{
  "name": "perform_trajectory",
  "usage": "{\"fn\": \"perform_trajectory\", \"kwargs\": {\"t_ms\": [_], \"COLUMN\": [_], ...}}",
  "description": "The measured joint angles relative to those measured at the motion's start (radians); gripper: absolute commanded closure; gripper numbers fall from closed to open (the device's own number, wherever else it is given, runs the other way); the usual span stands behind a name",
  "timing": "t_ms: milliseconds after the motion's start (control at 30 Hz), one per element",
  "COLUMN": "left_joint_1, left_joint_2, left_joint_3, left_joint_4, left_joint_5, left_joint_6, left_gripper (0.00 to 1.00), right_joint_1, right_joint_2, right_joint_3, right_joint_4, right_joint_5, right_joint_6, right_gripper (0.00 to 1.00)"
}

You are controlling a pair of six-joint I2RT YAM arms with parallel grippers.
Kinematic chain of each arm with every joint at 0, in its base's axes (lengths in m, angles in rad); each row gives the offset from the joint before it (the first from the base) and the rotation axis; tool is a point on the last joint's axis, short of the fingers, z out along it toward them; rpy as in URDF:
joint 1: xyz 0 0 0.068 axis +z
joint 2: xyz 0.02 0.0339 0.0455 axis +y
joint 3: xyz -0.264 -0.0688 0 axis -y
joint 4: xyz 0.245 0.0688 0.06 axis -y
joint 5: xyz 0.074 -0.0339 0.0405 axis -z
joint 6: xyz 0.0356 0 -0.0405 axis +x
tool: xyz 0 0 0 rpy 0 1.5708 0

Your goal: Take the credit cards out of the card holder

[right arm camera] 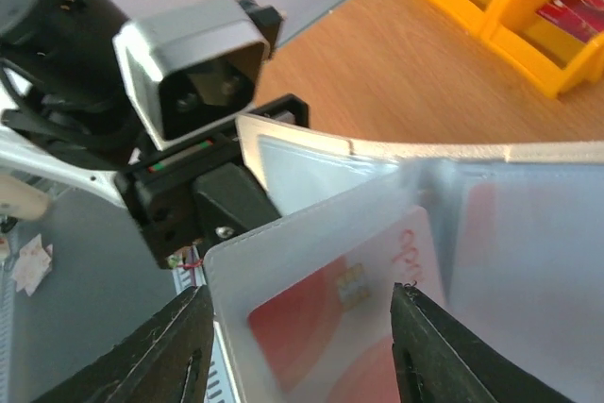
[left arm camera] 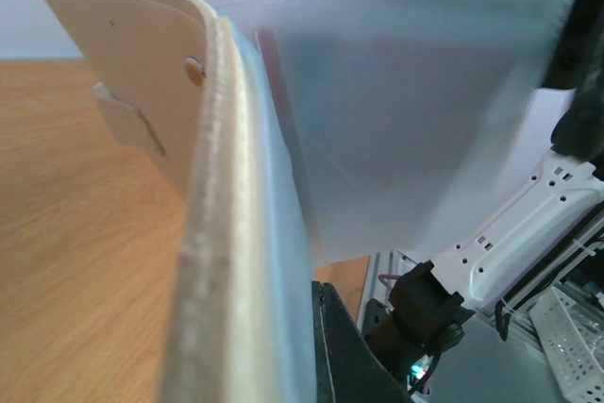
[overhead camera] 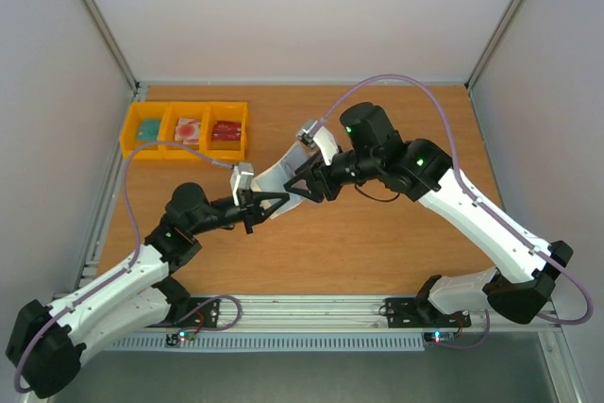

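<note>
The card holder [overhead camera: 276, 176] hangs open in the air between both grippers over the table's middle. In the left wrist view its cream outside with the snap tab [left arm camera: 142, 73] is seen edge-on. My left gripper [overhead camera: 267, 203] is shut on the holder's near edge; one dark finger [left arm camera: 344, 356] shows, the other is hidden behind the holder. In the right wrist view a clear pocket leaf [right arm camera: 283, 243] sticks out with a red and pink credit card [right arm camera: 311, 318] inside. My right gripper [right arm camera: 302, 292] is open, its jaws on either side of that leaf, not touching it.
Yellow bins [overhead camera: 186, 129] stand in a row at the back left, each holding a card or packet; they also show in the right wrist view [right arm camera: 510, 7]. The brown table [overhead camera: 377, 233] lies below. Grey walls close in the left, back and right.
</note>
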Motion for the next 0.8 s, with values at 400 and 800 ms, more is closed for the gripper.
{"fn": "perform_trajectory", "kwargs": {"t_ms": [400,800], "left_joint_1": [0.000,0.000], "left_joint_2": [-0.026,-0.035], "left_joint_3": [-0.038,-0.055], "left_joint_4": [0.094,0.105], "left_joint_5": [-0.055,-0.036], "left_joint_6": [0.048,0.067], "left_gripper": [1.00,1.00], "right_joint_1": [0.046,0.037], "right_joint_2": [0.003,0.005], "right_joint_3": [0.006,-0.015], "right_joint_4": [0.040,0.021], "right_joint_5": [0.011,0.105], "right_joint_6": [-0.067,-0.151], "right_gripper": [0.40,0.65]}}
